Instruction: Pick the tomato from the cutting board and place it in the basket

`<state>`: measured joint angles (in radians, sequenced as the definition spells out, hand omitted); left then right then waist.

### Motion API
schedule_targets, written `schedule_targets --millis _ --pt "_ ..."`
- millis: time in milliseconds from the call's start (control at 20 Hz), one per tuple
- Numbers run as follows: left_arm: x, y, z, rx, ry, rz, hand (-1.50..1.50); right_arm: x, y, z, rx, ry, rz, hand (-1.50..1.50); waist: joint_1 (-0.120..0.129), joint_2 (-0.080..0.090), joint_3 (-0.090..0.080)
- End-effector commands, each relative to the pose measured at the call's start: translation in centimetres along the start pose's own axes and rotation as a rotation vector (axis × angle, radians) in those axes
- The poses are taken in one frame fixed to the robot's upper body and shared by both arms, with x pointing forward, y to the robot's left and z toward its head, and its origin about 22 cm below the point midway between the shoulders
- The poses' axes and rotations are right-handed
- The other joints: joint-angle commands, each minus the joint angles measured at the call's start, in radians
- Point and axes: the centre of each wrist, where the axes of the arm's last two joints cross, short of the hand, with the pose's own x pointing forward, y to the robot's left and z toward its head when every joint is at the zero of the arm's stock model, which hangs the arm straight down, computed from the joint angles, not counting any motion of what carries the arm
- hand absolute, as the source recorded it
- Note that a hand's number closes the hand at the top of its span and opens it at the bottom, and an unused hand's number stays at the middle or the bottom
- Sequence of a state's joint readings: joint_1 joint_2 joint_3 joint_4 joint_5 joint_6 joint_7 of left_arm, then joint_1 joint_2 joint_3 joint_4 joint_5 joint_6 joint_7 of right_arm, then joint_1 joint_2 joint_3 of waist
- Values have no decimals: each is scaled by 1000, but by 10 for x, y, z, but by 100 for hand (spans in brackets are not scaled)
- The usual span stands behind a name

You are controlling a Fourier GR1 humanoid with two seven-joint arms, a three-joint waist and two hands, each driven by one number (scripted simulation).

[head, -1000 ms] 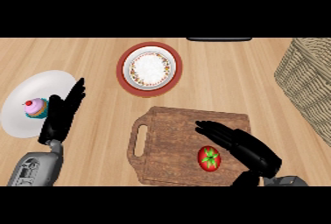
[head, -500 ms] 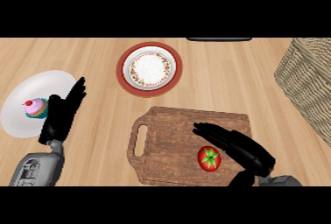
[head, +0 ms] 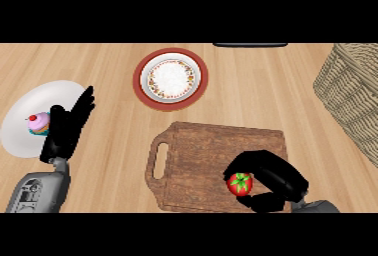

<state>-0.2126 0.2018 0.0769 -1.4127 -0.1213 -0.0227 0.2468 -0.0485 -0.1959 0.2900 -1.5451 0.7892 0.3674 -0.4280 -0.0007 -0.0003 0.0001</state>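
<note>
- Surface: light wooden counter (head: 251, 95) with straight plank grain, seen steeply from above.
- Cutting board (head: 214, 160): dark brown wood, roughly rectangular with rounded corners and a slot handle on its left side; lies flat at centre-right.
- Basket (head: 354, 95): woven wicker, pale tan, at the right edge, well apart from the board.
- Right hand (head: 269, 180): black, enters from the lower right; its fingers and thumb are curled round the tomato (head: 240, 184).
- Tomato: red, round, green calyx on top; located at the lower right part of the cutting board, inside the right hand's grasp.
- Left hand (head: 70, 127): black, fingers straight and extended upward, resting at the left, holding nothing.
- White plate (head: 33, 107): round, at the left edge, carrying a cupcake (head: 38, 124) with a cherry.
- Red-rimmed plate (head: 171, 78): round, patterned white centre, beyond the board.
</note>
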Motion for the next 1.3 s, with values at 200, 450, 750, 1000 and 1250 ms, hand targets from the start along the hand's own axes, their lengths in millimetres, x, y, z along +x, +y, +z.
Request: schedule_targets --millis 200,450,750,1000,1250 --pt "6 1 -8 -12 7 -6 0 -2 9 -30 -36 48 205 150 3 2 0" --pt "-3 4 -3 15 -8 -15 0 -29 -19 22 53 539 451 150 -20 -1 -5" --pt "-6 9 0 -7 -7 -10 0 -11 -27 8 -6 565 573 150 1 0 0" --pt "0 0 0 16 3 -11 0 45 -35 7 -138 478 355 150 -9 -4 0" --pt "-23 3 2 5 13 -16 0 81 -73 28 -283 378 204 150 -18 -5 -1"
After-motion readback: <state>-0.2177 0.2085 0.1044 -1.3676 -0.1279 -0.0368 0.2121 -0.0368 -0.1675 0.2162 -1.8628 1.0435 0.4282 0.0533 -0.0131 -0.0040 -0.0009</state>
